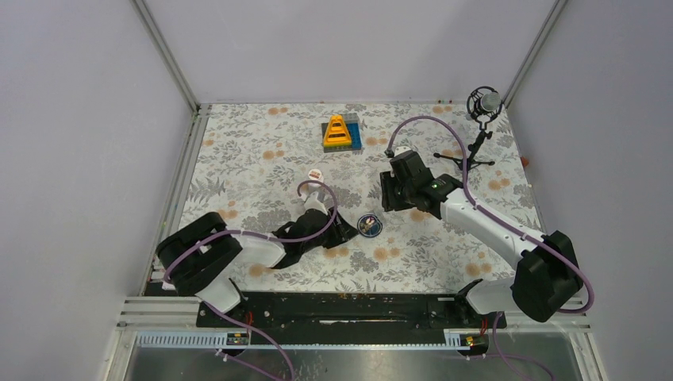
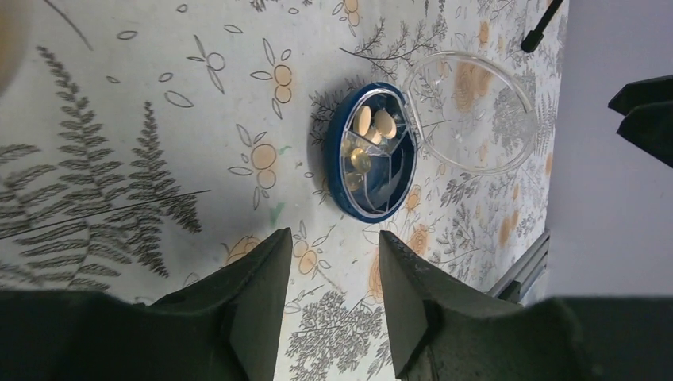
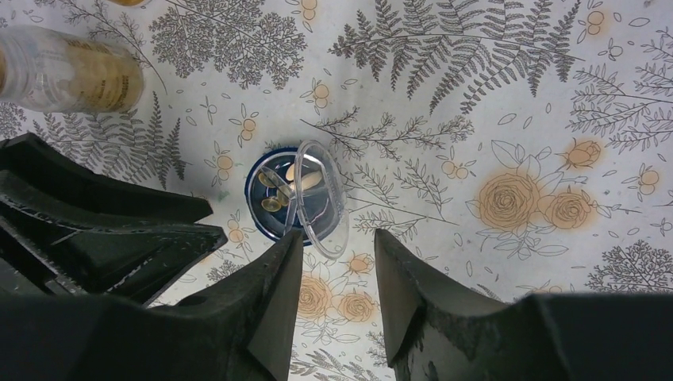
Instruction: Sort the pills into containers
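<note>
Blue dish open, pills inside; amber bottle cropped, blurred; left tool, right tool spread, empty.

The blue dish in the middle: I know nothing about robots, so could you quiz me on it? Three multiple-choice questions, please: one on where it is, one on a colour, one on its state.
1. Where does the blue dish sit?
A. on a wall shelf
B. on the flowered table
C. inside a cardboard box

2. What colour is its lid?
A. clear
B. red
C. black

3. What state is the lid in?
A. snapped shut
B. swung open
C. broken in half

Answers:
1 B, since the floral pattern surrounds the dish on all sides.
2 A, since the table's flowers show through it.
3 B, since it lies hinged to one side, leaving the pills uncovered.
</note>
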You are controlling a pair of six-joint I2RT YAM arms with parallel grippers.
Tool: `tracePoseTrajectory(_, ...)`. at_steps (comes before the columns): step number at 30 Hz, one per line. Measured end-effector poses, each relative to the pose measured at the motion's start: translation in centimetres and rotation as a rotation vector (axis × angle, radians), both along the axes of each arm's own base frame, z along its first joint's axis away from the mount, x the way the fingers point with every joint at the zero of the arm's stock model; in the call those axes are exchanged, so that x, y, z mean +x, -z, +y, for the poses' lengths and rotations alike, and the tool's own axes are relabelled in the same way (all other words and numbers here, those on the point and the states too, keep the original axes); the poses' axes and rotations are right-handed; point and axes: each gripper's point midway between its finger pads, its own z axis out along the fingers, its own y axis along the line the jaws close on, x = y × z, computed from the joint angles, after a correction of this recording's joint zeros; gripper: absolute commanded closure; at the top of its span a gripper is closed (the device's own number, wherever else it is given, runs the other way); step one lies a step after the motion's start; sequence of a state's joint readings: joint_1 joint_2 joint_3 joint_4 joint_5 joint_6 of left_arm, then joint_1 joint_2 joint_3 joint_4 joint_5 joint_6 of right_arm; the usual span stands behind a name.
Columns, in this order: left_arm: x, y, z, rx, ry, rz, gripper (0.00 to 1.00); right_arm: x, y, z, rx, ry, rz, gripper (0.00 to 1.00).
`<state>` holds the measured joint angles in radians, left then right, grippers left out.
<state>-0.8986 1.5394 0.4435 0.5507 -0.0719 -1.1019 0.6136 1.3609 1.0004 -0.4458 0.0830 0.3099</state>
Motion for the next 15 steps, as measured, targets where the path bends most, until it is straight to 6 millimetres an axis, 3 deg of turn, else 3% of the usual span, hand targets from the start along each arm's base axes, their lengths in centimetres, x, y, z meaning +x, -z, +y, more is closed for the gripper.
tracePoseTrajectory(15,1.5,0.4,-2.2,-0.047,-0.031,0.022,0.73,-0.4,0.6,1.1,0.054,-0.039,0.019,0.52)
